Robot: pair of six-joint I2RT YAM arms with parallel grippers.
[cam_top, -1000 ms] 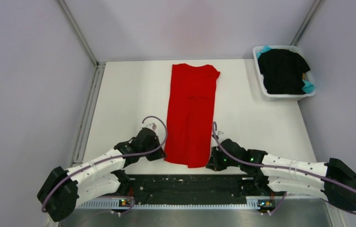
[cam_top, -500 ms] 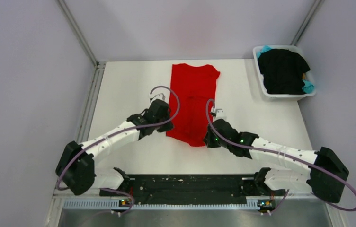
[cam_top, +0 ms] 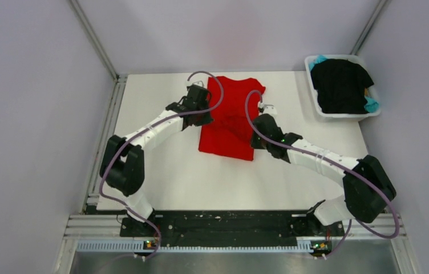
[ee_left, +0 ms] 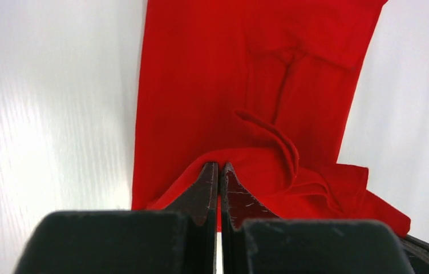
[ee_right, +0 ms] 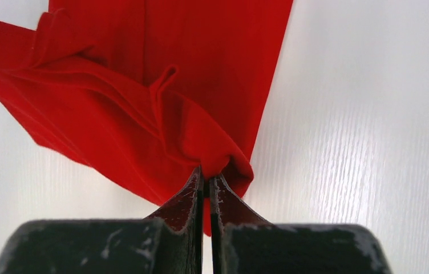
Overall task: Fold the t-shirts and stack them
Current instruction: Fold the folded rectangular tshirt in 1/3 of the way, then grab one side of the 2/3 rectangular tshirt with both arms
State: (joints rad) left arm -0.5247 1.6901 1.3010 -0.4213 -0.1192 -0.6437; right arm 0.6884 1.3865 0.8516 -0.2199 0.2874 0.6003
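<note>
Three t-shirts: one red t-shirt (cam_top: 232, 123) at centre frame, plus one black t-shirt (cam_top: 340, 85) and one teal t-shirt (cam_top: 372, 105), seen only as scraps, at upper right. One white tub (cam_top: 349, 116). Two arms, left arm (cam_top: 155, 128) and right arm (cam_top: 320, 160). Two grippers, left gripper (ee_left: 219, 171) and right gripper (ee_right: 205, 180). One white table (cam_top: 161, 171).

The red t-shirt (cam_top: 229, 131) is soft matt cloth, creased where it bunches. The bench (cam_top: 161, 171) is smooth and white, with a faint grain and slight sheen. The jaws are matt black and scuffed. The tub (cam_top: 346, 116) looks like white plastic.
</note>
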